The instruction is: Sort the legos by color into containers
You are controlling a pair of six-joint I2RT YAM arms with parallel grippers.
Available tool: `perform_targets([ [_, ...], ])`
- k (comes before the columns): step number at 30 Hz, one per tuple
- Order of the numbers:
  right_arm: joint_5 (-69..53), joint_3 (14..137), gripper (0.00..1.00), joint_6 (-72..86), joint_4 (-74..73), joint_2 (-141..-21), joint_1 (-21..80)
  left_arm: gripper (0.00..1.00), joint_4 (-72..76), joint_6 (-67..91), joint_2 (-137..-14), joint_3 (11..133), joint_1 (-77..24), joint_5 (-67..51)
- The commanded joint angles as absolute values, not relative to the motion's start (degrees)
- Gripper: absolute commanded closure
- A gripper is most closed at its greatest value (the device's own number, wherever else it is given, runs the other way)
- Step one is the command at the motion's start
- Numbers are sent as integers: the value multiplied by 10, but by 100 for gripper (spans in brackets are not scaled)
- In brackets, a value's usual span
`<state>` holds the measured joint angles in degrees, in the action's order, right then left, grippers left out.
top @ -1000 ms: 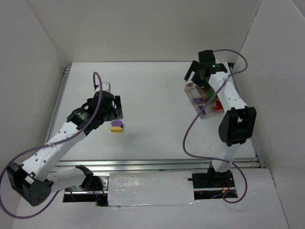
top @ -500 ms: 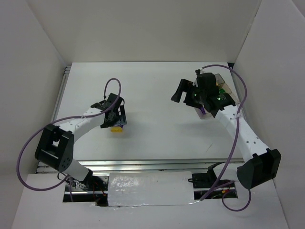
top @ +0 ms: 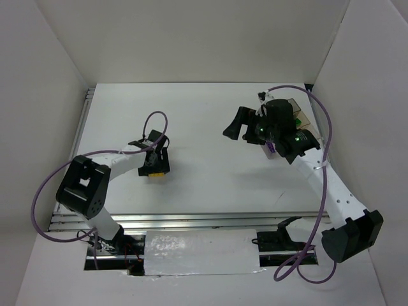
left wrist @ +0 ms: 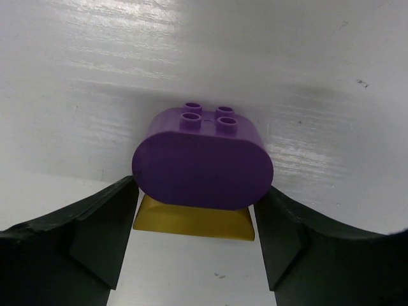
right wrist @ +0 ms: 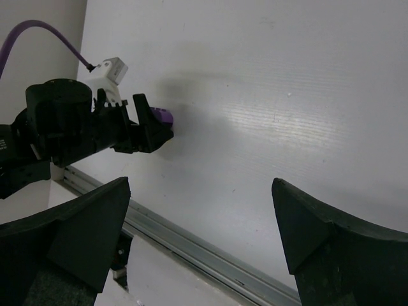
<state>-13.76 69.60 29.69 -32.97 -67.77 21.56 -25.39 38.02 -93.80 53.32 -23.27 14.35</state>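
A purple rounded lego (left wrist: 203,166) sits stacked on a yellow lego (left wrist: 194,222) on the white table. My left gripper (left wrist: 197,210) has one finger against each side of this stack, which rests on the table. In the top view the left gripper (top: 156,164) covers the stack and only a yellow edge (top: 155,174) shows. My right gripper (top: 239,124) is wide open and empty, held above the table left of the brownish container (top: 298,116). The right arm hides most of the container. The right wrist view shows the purple lego (right wrist: 164,116) far off.
Metal rails (top: 191,220) run along the table's near edge. White walls enclose the table on the left, back and right. The left arm's purple cable (top: 156,121) loops above its wrist. The right wrist view shows the left arm (right wrist: 76,127).
My left gripper has come down onto the purple and yellow stack and its arm has folded in. My right gripper has swung left, away from the container.
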Motion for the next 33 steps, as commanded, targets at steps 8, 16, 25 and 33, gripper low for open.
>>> perform_targets([
  [8,-115,669,0,301,-298,-655,221,60,-266,407,-942,528,-284,192],
  [16,-164,628,0,355,-237,-635,169,100,-223,345,-811,537,-394,169],
  [25,-312,621,15,417,-177,-655,203,100,54,202,-543,400,-465,-86],
  [33,-200,701,21,393,-281,-689,374,100,62,157,-523,417,-467,-134],
])
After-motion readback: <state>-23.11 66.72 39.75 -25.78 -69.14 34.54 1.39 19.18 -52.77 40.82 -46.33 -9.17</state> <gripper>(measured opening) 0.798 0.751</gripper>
